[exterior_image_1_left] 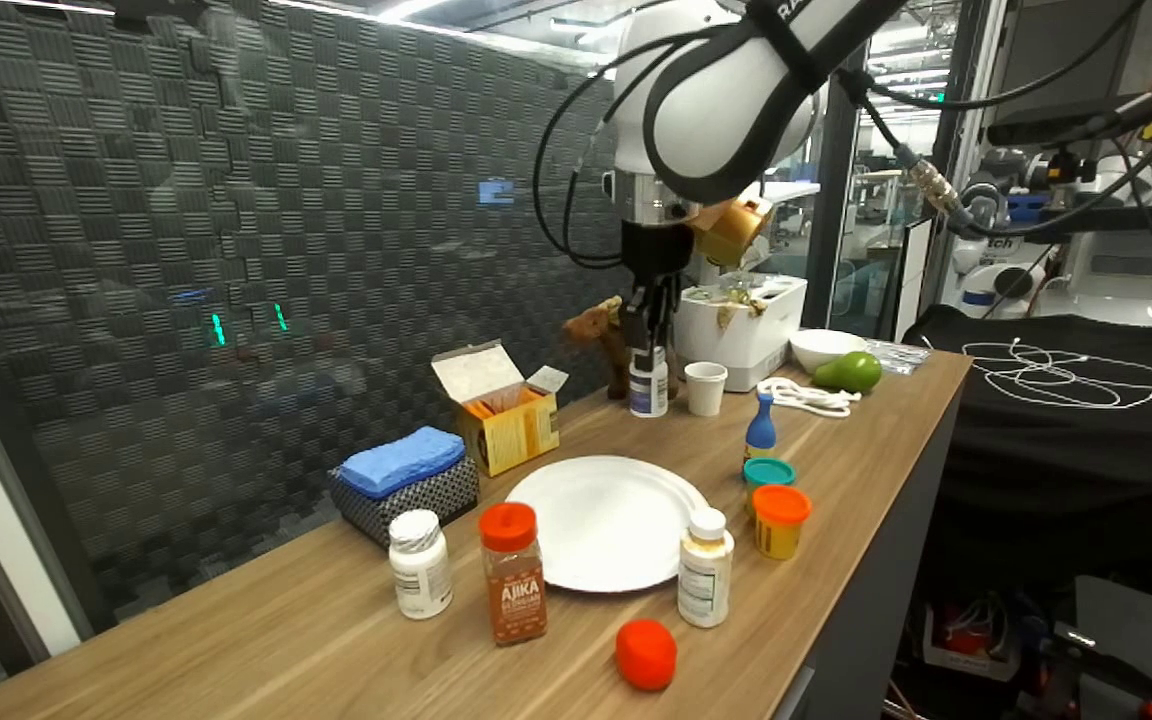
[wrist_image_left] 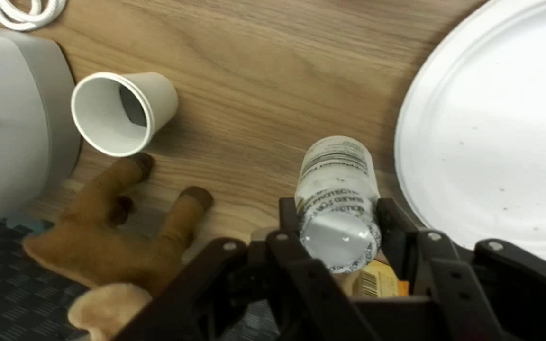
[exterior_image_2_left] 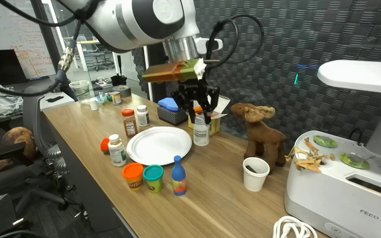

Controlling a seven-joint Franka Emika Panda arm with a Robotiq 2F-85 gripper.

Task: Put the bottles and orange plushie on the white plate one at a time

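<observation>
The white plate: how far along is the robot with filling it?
Done: nothing visible; the white plate is bare. In hand: a white bottle beside it, the end effector closed on its upper end. Left, all off the plate: another white bottle, a third white bottle, the red-capped bottle and the orange plushie; perhaps also the blue bottle, orange-lidded tub and teal-lidded tub.

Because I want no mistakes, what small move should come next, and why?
I would probably raise the white supplement bottle slightly: the gripper holds it near the top, and the white plate, not yet beneath it, has a raised rim to clear.
</observation>
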